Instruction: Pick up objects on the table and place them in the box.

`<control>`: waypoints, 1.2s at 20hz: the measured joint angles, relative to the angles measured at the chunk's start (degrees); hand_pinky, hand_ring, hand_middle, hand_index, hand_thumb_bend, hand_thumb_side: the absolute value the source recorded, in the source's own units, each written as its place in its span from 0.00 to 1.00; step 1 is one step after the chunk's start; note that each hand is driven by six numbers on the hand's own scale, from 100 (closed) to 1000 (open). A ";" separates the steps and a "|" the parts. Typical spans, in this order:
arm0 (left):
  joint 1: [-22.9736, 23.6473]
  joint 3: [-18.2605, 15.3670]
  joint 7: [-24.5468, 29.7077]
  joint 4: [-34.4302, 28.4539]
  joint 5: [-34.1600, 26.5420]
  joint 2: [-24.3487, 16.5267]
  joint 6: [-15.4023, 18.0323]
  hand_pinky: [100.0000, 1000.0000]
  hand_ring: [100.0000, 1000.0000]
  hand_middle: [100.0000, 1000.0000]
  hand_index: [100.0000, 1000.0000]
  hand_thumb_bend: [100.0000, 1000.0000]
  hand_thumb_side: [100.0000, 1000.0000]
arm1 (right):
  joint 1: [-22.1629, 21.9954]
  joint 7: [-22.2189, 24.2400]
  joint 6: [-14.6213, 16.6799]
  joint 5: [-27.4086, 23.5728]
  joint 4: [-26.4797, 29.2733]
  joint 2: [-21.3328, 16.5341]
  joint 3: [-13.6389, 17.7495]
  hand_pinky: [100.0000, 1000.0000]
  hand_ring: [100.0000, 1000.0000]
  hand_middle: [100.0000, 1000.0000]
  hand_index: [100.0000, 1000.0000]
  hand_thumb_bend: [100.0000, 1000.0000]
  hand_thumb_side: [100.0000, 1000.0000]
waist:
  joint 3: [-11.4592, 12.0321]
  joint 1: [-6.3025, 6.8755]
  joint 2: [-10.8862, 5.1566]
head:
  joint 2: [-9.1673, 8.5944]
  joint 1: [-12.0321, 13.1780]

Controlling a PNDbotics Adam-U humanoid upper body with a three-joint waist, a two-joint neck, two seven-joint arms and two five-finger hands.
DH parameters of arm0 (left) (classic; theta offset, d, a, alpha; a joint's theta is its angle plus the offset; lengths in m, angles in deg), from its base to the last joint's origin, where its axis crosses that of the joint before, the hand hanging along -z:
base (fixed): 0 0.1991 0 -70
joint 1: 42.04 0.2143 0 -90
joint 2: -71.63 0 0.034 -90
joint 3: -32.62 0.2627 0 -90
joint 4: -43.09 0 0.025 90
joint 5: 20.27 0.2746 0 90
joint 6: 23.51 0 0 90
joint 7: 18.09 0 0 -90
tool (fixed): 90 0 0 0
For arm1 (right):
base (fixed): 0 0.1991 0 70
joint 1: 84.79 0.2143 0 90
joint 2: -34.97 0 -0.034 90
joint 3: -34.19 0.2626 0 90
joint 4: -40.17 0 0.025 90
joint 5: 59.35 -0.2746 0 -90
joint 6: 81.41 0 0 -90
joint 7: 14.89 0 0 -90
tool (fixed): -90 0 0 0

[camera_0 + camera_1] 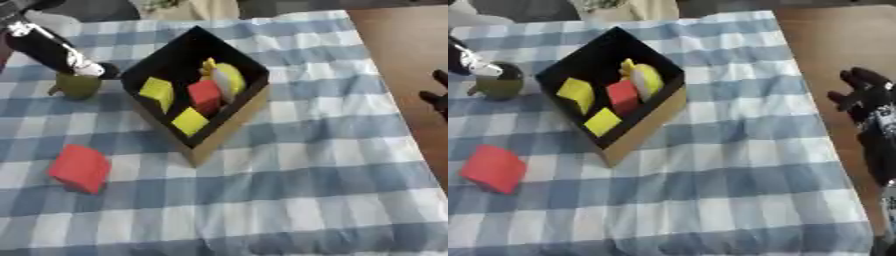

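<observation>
A box [224, 126] with tan walls and a black inside stands askew at the upper middle of the checked cloth. In it lie two yellow blocks [157, 93], a red block [205, 96] and a yellow and white rounded thing [229, 78]. To its left stands an olive green rounded object [77, 86]. My left hand [93, 69] comes in from the upper left corner and sits right at that object's top; its grip is hidden. A red block [80, 168] lies on the cloth at the lower left. My right hand [863, 94] rests open, fingers up, over the table's bare right side.
The blue and white checked cloth [306, 190] covers much of the table. Its right edge runs beside the bare brown wooden tabletop [402, 40]. Pale things stand past the table's far edge.
</observation>
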 measured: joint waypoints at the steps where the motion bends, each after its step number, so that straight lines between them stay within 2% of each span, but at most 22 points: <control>1: 1.84 0.41 0.14 -2.11 -1.49 -2.14 -1.19 0.90 0.87 0.78 0.88 0.70 0.27 | -0.01 0.00 0.00 0.00 0.00 0.00 0.00 0.86 1.00 0.39 0.81 0.00 0.57 | 0.01 0.00 -0.08 | 0.00 -0.11; 6: 9.24 1.54 1.66 -10.99 -6.96 -10.31 -6.43 0.91 0.88 0.76 0.87 0.73 0.29 | -0.27 0.01 -0.04 0.08 0.00 0.00 0.01 0.86 1.00 0.39 0.81 0.00 0.57 | 0.04 0.00 -0.10 | 0.00 -0.15; 12: 14.85 1.59 4.15 -15.92 -9.45 -15.74 -9.60 0.93 0.88 0.76 0.86 0.74 0.38 | -0.20 0.06 -0.17 0.34 0.00 0.02 0.16 0.86 1.00 0.39 0.81 0.00 0.57 | -0.03 0.00 -0.10 | 0.00 -0.08; 18: 18.26 1.54 5.44 -16.33 -9.37 -17.21 -9.63 0.94 0.89 0.75 0.86 0.73 0.40 | -0.10 0.17 -0.30 0.50 0.00 0.03 0.28 0.86 1.00 0.39 0.81 0.00 0.57 | -0.06 0.00 -0.10 | 0.00 1.08; 24: 19.89 1.54 6.72 -16.33 -8.75 -17.10 -11.68 0.93 0.88 0.76 0.89 0.70 0.39 | -0.04 0.29 -0.42 0.51 0.00 0.13 0.28 0.86 1.00 0.39 0.81 0.00 0.57 | -0.07 0.00 -0.10 | 0.00 2.50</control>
